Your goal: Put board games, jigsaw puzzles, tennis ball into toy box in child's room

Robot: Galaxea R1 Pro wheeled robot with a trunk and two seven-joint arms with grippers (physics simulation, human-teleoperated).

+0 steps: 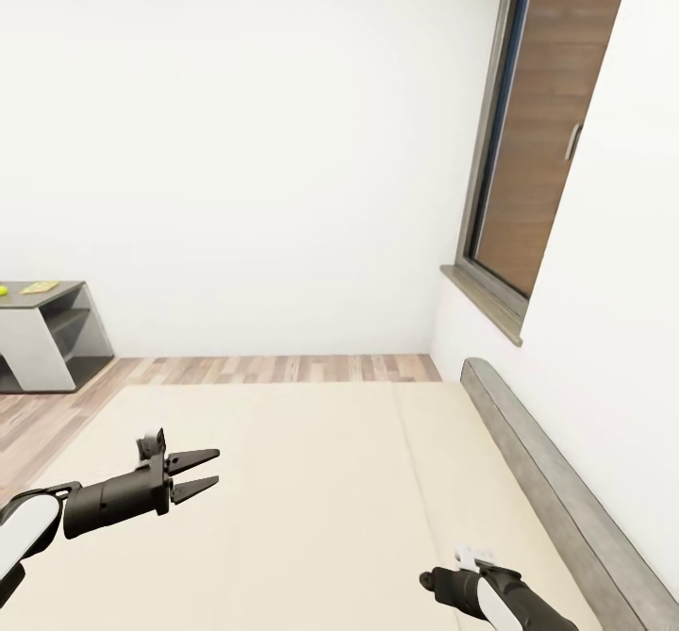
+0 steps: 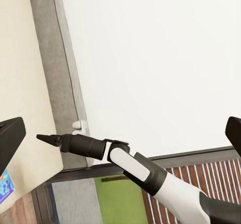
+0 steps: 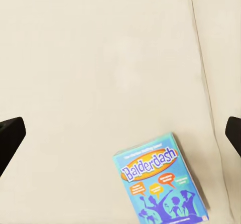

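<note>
A small blue board game (image 3: pixel 159 184) with "Balderdash" on its lid lies flat on the beige bed (image 1: pixel 311 499). My right gripper (image 3: pixel 120 133) hangs open above it, the box below and off to one side of the gap between the fingers. A corner of that blue box (image 2: pixel 5 181) shows in the left wrist view, past the right gripper (image 2: pixel 50 138). My left gripper (image 1: pixel 196 476) is open and empty over the bed's left part. Far left, the tennis ball (image 1: pixel 3 290) and a flat yellowish board (image 1: pixel 40 287) rest on the table's dark-grey cabinet section (image 1: pixel 42 334).
The grey headboard (image 1: pixel 556 480) runs along the bed's right side against the white wall. A window with a grey sill (image 1: pixel 486 301) is above it. Wood-plank floor (image 1: pixel 273 369) lies between the bed and the far wall.
</note>
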